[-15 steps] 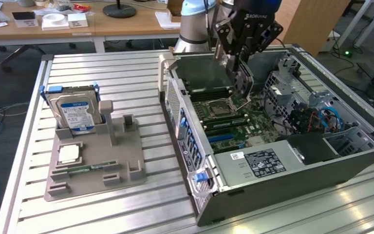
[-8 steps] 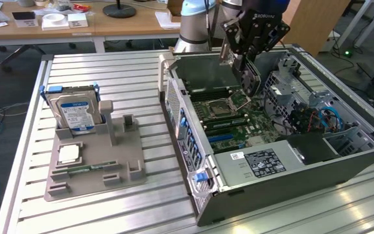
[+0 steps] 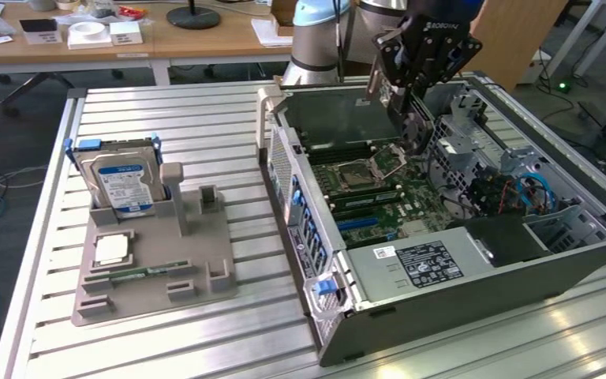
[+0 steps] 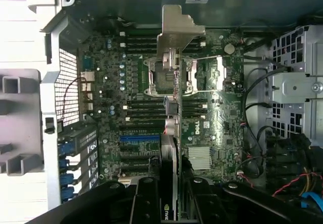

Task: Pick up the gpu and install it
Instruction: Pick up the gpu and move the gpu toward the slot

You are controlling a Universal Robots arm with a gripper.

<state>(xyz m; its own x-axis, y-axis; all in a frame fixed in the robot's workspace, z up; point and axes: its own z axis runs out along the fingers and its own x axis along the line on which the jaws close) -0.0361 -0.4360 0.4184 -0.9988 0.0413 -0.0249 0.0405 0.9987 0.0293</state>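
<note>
In the wrist view the gpu (image 4: 176,108) appears edge-on, a thin dark card with its silver metal bracket (image 4: 179,30) at the far end. My gripper (image 4: 174,201) is shut on its near end, one black finger (image 4: 146,204) on each side. In the exterior view the gripper (image 3: 410,99) hangs over the open computer case (image 3: 472,292), and the gpu (image 3: 417,126) points down into it above the motherboard (image 3: 387,197). The card hovers over the processor socket (image 4: 156,77) and the black memory slots. The blue expansion slot (image 4: 139,138) lies off to one side of it.
On the slatted table, at the exterior view's left, a grey holder tray (image 3: 151,292) carries a blue-labelled hard drive (image 3: 122,181), a square chip (image 3: 110,250) and a narrow memory stick (image 3: 140,272). Cables and drive cages (image 3: 514,189) crowd the case's far side.
</note>
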